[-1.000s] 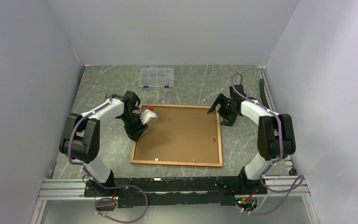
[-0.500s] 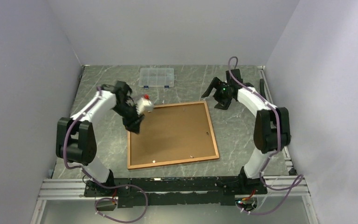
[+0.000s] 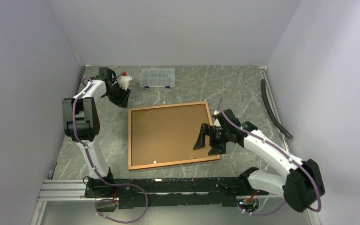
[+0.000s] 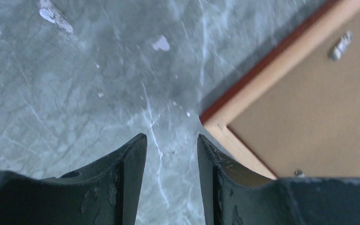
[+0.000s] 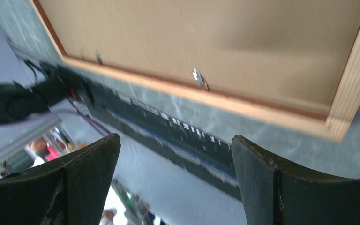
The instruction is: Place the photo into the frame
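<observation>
Two black-and-white robot arms rise from a black rail at the near edge of a grey marbled table point(image 3: 103, 140). Nearest the rail lies the large rectangular picture frame point(image 3: 173, 163), flat and face down, showing its light wood-coloured back with a thin red-orange outer edge. A plain brown backing board point(image 3: 168, 133) fills the frame, with small metal tabs point(image 5: 198, 77) along the inner edge.

The right gripper point(image 3: 207, 143) hangs over the frame's near right corner. Its two dark fingers are spread wide with nothing between them; its wrist view shows the frame's near rail and corner beyond the fingertips point(image 5: 174, 140).

Further back, a black hose point(image 3: 274, 110) lies along the table's right side.

The left gripper point(image 3: 120, 98) is at the far left of the table, close to the frame's far left corner point(image 4: 225, 117) but apart from it. Its fingers stand a narrow gap apart and hold nothing; only bare table shows between them point(image 4: 171, 138).

Farthest back, near the rear wall, sits a small clear plastic compartment box point(image 3: 157, 78), just right of the left gripper.
</observation>
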{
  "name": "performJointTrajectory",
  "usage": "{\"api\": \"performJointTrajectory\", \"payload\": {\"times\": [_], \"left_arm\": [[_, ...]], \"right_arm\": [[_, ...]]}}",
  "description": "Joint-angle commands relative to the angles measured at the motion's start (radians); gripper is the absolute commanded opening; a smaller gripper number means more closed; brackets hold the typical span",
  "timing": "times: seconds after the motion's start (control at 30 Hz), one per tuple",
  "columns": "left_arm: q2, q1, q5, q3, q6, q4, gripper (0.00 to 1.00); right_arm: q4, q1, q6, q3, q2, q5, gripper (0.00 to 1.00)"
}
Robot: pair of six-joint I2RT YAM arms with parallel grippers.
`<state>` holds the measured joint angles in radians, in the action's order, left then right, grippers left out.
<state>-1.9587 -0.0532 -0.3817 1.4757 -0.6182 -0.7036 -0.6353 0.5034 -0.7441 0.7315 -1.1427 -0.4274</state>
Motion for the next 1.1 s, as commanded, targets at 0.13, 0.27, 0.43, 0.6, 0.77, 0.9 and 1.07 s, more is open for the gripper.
{"api": "performJointTrajectory", "payload": {"times": [0.13, 0.27, 0.43, 0.6, 0.77, 0.9, 1.07], "left_arm": [[-0.048, 0.025, -0.001, 0.023, 0.197, 0.186, 0.49], [-0.046, 0.046, 0.002, -0.025, 0.158, 0.174, 0.48], [-0.018, 0.077, -0.017, -0.094, 0.082, 0.122, 0.47], [0.024, 0.082, -0.029, -0.164, 0.018, 0.080, 0.46], [0.073, 0.096, -0.052, -0.226, 0.001, 0.053, 0.45], [0.109, 0.133, -0.062, -0.284, -0.003, 0.055, 0.44], [0.143, 0.195, -0.093, -0.323, 0.000, 0.031, 0.44]], "right_arm": [[-0.109, 0.057, -0.088, -0.203, 0.211, -0.121, 0.92], [-0.025, 0.056, -0.099, -0.261, 0.134, -0.069, 0.94], [0.096, 0.045, -0.128, -0.232, 0.057, 0.084, 0.96], [0.251, -0.047, -0.196, -0.249, 0.033, 0.130, 0.97], [0.334, -0.251, -0.175, -0.225, -0.021, 0.125, 0.96], [0.384, -0.377, -0.145, -0.156, -0.116, 0.113, 0.96], [0.446, -0.446, -0.145, -0.025, -0.266, 0.085, 0.95]]}}
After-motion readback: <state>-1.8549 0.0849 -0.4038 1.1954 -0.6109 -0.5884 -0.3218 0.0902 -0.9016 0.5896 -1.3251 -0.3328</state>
